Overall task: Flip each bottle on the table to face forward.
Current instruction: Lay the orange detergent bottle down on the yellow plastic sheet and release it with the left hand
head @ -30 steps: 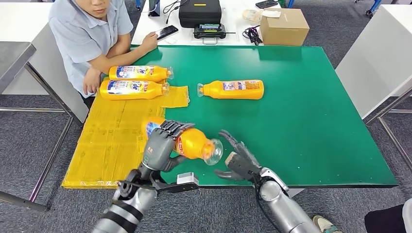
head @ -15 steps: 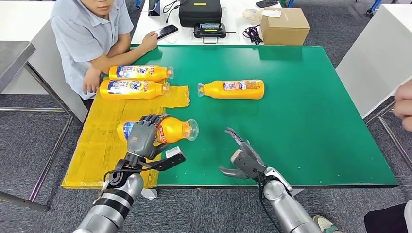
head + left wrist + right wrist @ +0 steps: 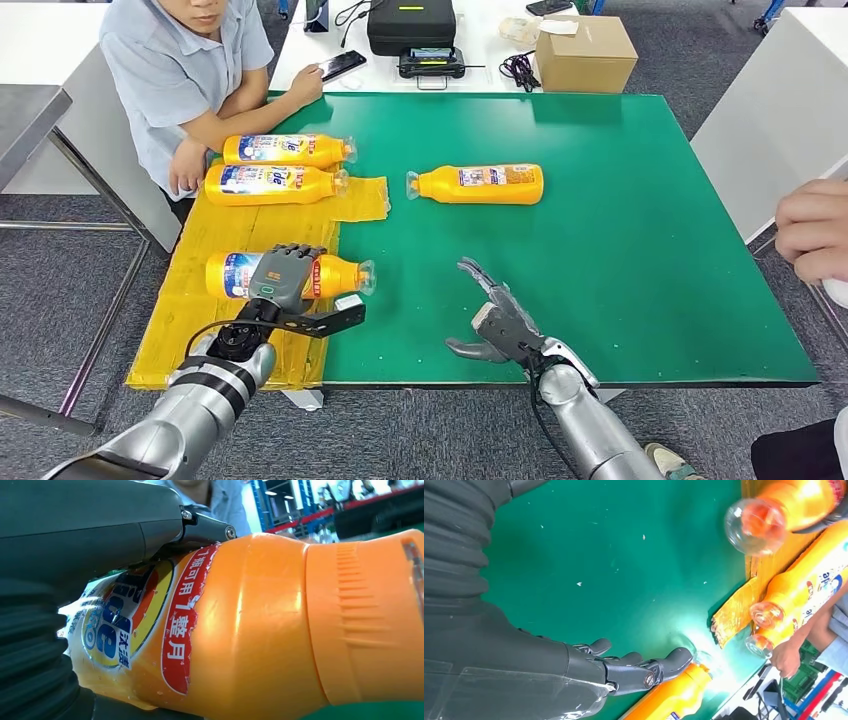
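From the head view, my left hand (image 3: 282, 278) grips an orange detergent bottle (image 3: 330, 274) lying over the yellow mat (image 3: 215, 300); my right hand (image 3: 497, 322) hovers, fingers apart, above the green table (image 3: 620, 250). My left wrist view shows the label facing the camera. In my right wrist view, spread fingers (image 3: 634, 667) hold nothing.

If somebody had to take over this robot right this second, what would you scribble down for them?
Left hand grips a bottle lying on the yellow mat, blue front label showing.
Right hand is open, holding nothing, over the green table.
Two bottles lie on the mat by the seated person, blue labels up.
Left: release this one; the lone bottle on the green apparently needs flipping.
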Robot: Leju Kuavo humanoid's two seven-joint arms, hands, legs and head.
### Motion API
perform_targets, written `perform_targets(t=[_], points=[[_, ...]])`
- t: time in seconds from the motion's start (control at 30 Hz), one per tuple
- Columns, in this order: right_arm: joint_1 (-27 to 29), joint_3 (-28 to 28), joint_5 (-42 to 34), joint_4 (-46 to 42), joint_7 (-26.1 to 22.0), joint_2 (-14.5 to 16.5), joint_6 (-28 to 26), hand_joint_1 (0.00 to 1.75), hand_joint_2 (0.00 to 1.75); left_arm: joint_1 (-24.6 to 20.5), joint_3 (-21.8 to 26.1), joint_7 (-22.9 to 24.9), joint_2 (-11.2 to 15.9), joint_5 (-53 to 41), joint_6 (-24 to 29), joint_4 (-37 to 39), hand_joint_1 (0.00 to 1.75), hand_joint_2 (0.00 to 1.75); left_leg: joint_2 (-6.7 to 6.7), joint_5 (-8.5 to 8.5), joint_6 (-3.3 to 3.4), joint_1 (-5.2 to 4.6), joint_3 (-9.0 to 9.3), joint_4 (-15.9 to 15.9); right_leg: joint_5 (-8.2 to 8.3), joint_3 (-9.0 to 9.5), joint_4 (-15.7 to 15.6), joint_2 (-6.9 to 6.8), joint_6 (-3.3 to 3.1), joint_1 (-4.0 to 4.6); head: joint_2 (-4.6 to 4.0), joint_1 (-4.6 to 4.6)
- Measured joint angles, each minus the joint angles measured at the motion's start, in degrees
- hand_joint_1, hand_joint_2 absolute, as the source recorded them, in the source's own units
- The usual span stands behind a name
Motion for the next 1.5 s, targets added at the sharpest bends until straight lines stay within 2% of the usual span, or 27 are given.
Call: perform_targets(t=[0.37,0.4,0.5,0.53,0.87,1.17,1.37,1.5], points=[[-0.3,0.0,0.1,0.3,-0.1,0.3,0.0,0.00,1.75,-2.3,-2.8,0.2,2.0,-0.5,-1.4,4.1,1.73,1.75,-0.01,0.00,0.00,0.00,0.01,0.0,0.00,0.00,0.0,0.00,0.00,0.00,0.00,0.01],[-0.2,0.0,0.1,0.3,-0.1,0.3,0.0,0.00,1.75,-2.5,-2.8,-0.1,2.1,-0.2,-1.8,4.3,1.44,1.75,-0.01,0.00,0.00,0.00,0.01,0.0,0.00,0.00,0.0,0.00,0.00,0.00,0.00,0.01],[-0.2,-0.1,0.1,0.3,-0.3,0.3,0.0,0.00,1.75,-2.8,-2.9,-0.6,2.3,0.3,-2.1,4.7,0.19,1.75,-0.01,0.00,0.00,0.00,0.02,0.0,0.00,0.01,0.0,0.00,0.00,0.00,0.00,0.01],[-0.2,-0.1,0.1,0.3,-0.3,0.3,0.0,0.00,1.75,-2.8,-2.9,-0.6,2.3,0.3,-2.0,4.8,0.03,1.75,-0.01,0.00,0.00,0.00,0.02,0.0,0.00,0.01,0.0,0.00,0.00,0.00,0.00,0.01],[0.1,-0.9,0.1,0.3,-0.4,0.3,-0.1,0.00,1.75,-3.6,-4.0,-2.0,2.5,0.7,-4.7,5.7,0.00,1.75,0.00,0.00,0.00,0.00,0.04,0.0,0.00,0.03,0.0,0.00,0.00,0.00,0.00,0.01],[0.1,-1.4,0.2,0.3,-0.4,0.3,-0.1,0.00,1.75,-5.5,-4.2,-4.2,2.5,4.3,-12.8,6.2,0.00,1.75,0.00,0.00,0.00,0.00,0.12,0.0,0.00,0.12,0.0,0.00,0.00,0.00,0.00,0.01],[0.1,-1.6,0.4,0.3,-0.5,0.3,-0.1,0.00,1.75,-5.5,-4.2,-5.2,2.5,5.5,-13.3,6.2,0.00,1.75,-0.01,0.00,0.00,0.00,0.14,0.0,0.00,0.14,0.0,0.00,0.00,0.00,0.00,0.01],[0.1,-2.0,0.7,0.3,-0.6,0.3,-0.1,0.00,1.75,-5.2,-4.2,-5.9,2.4,5.9,-10.6,6.2,0.00,1.75,-0.01,0.00,0.00,-0.01,0.17,0.0,0.00,0.15,0.0,-0.01,0.00,0.00,0.00,0.00]])
